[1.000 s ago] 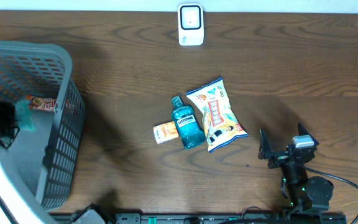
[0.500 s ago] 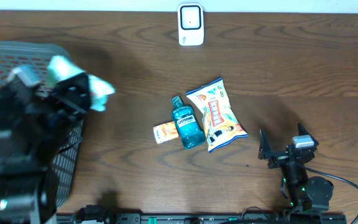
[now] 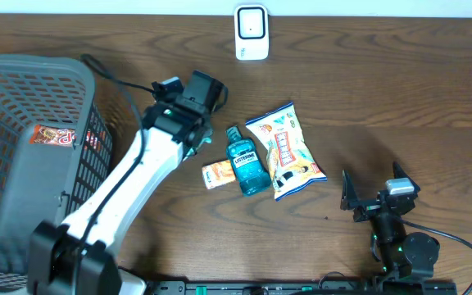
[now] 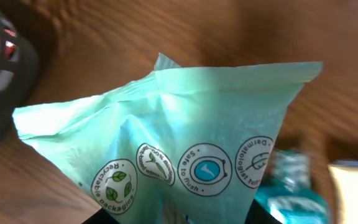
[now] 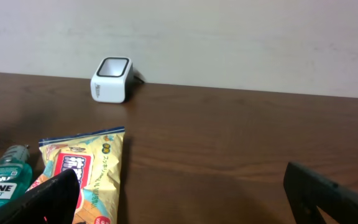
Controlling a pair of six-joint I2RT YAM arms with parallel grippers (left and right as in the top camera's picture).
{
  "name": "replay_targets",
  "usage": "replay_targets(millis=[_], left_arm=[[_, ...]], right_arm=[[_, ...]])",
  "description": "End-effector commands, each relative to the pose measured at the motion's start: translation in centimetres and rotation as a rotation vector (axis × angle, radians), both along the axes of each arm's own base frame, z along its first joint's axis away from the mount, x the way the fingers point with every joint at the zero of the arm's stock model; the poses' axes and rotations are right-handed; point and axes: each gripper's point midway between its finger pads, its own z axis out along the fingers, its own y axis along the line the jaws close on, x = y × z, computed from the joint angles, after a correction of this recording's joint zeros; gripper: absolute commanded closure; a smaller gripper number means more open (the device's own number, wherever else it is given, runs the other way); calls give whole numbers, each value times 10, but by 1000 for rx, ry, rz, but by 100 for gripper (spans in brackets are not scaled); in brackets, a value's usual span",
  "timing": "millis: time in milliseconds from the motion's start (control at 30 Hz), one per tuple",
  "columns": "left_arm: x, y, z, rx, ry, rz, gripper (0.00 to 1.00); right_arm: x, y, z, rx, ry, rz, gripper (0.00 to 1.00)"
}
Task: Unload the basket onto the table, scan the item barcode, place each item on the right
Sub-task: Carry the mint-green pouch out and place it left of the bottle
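We clamp a pale green plastic packet (image 4: 185, 124) in our left gripper (image 3: 201, 88). Our right gripper (image 3: 373, 190), near right, holds its jaws apart.

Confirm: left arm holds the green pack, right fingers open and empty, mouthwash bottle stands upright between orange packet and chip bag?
Wrong on one point: the mouthwash bottle lies on its side, not upright, as the overhead view shows. It is between orange packet and chip bag; left arm holds the green pack; right fingers open and empty.

White left arm (image 3: 129, 184), black joints, black cable. Right gripper (image 3: 373, 192) black, grey block on top, green light behind.
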Motion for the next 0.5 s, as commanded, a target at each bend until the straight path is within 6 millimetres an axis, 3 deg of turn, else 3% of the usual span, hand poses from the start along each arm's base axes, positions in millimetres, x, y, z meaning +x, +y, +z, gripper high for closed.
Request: replay_targets(millis=[0, 233, 467], left_arm=[[9, 22, -12, 157, 3, 45, 67], [15, 31, -53, 266, 86, 55, 66], [17, 7, -90, 157, 157, 18, 66]], right_arm=[[0, 1, -1, -1, -1, 3, 1], [0, 1, -1, -1, -1, 3, 1], [0, 1, -1, -1, -1, 3, 1]])
